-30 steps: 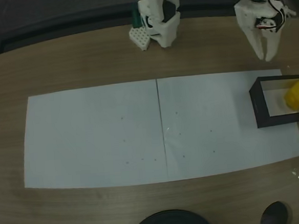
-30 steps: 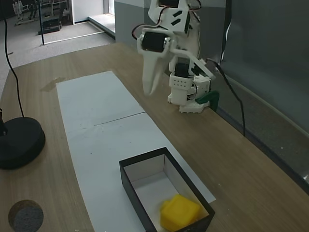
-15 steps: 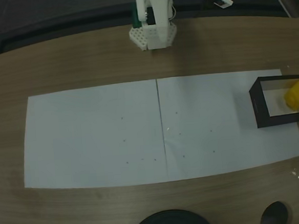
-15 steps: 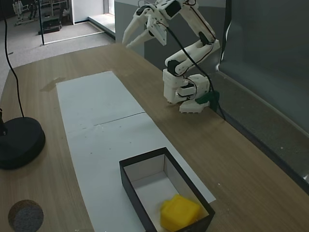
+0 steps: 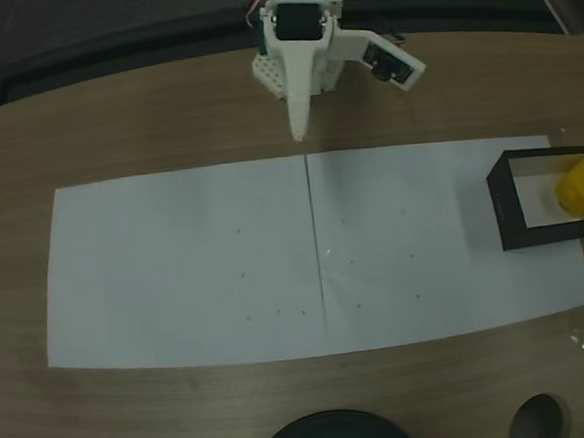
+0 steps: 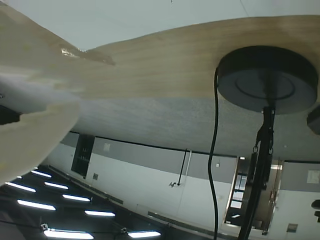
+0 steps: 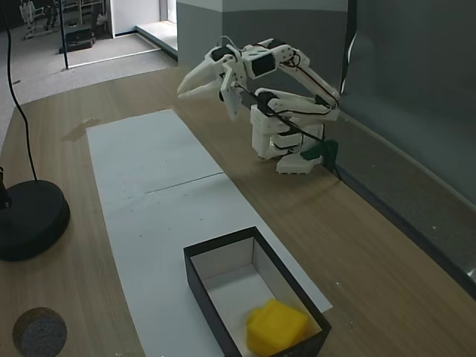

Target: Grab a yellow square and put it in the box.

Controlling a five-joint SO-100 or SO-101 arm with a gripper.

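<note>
The yellow square (image 5: 580, 186) lies inside the box (image 5: 502, 206), a black-walled, white-lined open box at the right end of the paper in a fixed view. In another fixed view the yellow square (image 7: 277, 326) rests in the near end of the box (image 7: 222, 243). My gripper (image 5: 299, 132) is far from both, folded in front of the arm's base and pointing at the paper's back edge. Its fingers meet at the tips (image 7: 180, 92), so it looks shut with nothing in it. One blurred finger (image 6: 30, 135) shows at the left of the wrist view.
Two white paper sheets (image 5: 175, 267) cover the middle of the wooden table. A black round lamp base (image 7: 26, 219) with a cable stands at the table's edge, also seen in the wrist view (image 6: 267, 80). A small round hole in the table is near it.
The arm swung away from the box's side, rose, then folded back over its base with the gripper lowered toward the paper's edge. The yellow square stayed in the box.
</note>
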